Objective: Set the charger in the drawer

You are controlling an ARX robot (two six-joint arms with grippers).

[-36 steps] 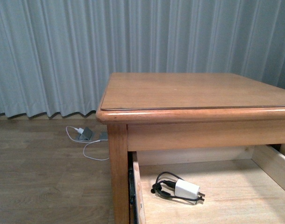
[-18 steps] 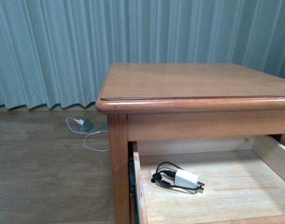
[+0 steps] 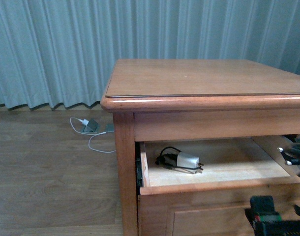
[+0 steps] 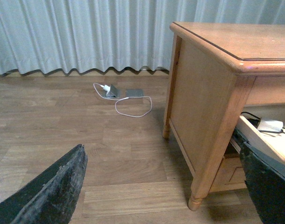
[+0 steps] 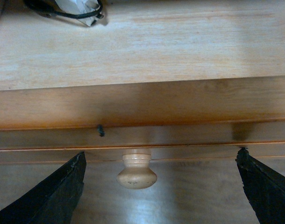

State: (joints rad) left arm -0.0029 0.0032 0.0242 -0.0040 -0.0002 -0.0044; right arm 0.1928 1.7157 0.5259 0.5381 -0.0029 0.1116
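Note:
The charger (image 3: pixel 182 160), a white plug with a bundled black cable, lies in the left part of the open upper drawer (image 3: pixel 219 186) on its pale wood floor. It also shows in the left wrist view (image 4: pixel 271 125) and the right wrist view (image 5: pixel 77 5). My right gripper (image 5: pixel 160 156) hangs open in front of the drawer's face. The round wooden knob (image 5: pixel 136 171) sits between its fingers, touched by neither. My left gripper (image 4: pixel 162 148) is open over the floor, left of the cabinet, and holds nothing.
The honey-brown cabinet (image 3: pixel 204 78) stands before grey curtains (image 3: pixel 66 49). A white-cabled charger with a grey device (image 3: pixel 90 126) lies on the wooden floor behind the cabinet's left side. Dark arm hardware (image 3: pixel 263 216) shows low at the right in the front view.
The drawer's front edge has come into view and less of its inside shows. The charger now sits closer under the cabinet's apron. Arm hardware has appeared at the lower right.

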